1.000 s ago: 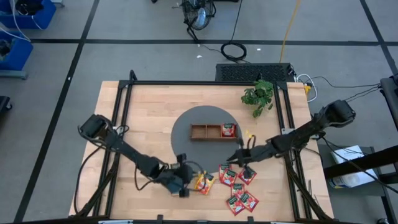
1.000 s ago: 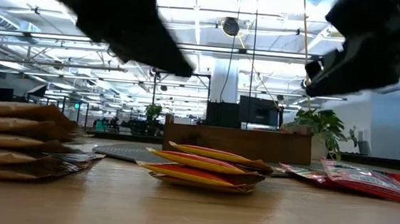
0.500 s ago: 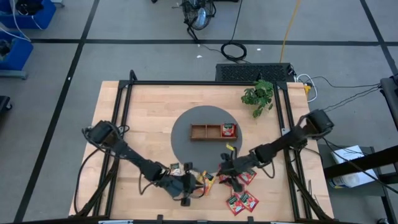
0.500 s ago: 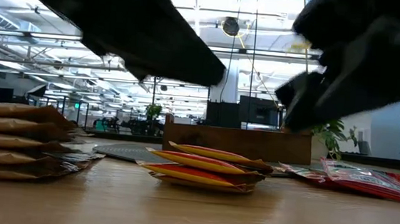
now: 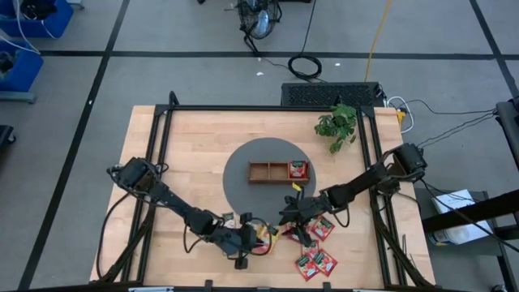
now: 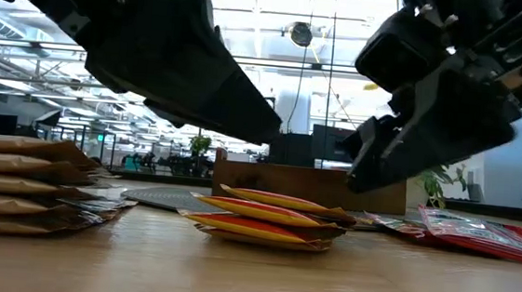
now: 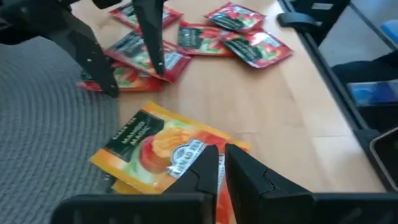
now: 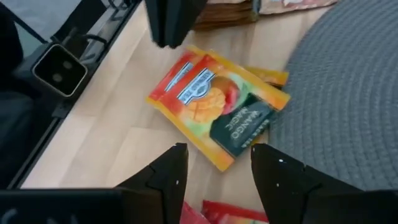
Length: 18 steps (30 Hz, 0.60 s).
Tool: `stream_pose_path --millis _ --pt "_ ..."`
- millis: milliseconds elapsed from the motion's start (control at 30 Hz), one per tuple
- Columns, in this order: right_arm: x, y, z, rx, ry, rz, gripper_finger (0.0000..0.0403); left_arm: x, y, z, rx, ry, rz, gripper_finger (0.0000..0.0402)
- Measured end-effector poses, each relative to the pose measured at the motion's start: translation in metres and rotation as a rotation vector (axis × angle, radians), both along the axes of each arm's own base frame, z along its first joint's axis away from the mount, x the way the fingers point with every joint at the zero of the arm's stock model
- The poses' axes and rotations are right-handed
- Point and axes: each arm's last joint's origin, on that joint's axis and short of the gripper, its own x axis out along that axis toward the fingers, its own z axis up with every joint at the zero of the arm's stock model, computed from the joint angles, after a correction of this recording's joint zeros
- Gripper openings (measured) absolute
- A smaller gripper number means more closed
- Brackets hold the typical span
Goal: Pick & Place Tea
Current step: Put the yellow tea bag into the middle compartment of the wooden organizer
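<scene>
Right end effector: fingers spread, holding nothing, poised above the orange-yellow sachets lying on the worktop beside the grey mat. Left end effector: fingers nearly together, empty, just beside the same sachets. Red sachets lie near.

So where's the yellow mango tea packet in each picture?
High view: mango packet near the table's front edge, between the left pincer and the right pincer.
Low view: centre, stacked.
Left wrist view: lower centre.
Right wrist view: centre.
Shared landmark: grey round mat beside it.
</scene>
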Motion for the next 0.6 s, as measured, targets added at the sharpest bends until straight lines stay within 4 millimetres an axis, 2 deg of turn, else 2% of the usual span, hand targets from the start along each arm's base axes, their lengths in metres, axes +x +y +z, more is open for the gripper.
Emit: stream_pose_path --millis 167,367,600 --pt "0.002 -0.002 0.002 0.002 -0.028 -0.014 0.0161 -0.002 0.005 -0.008 0.052 0.049 0.077 0.0035" --pt "0.003 -0.005 0.001 -0.004 -0.015 -0.044 0.0159 0.002 0.010 -0.025 0.067 0.081 0.081 0.0035" --pt "0.001 -0.008 -0.003 0.025 0.058 -0.071 0.0164 0.006 0.016 -0.027 0.032 0.104 0.089 0.0035"
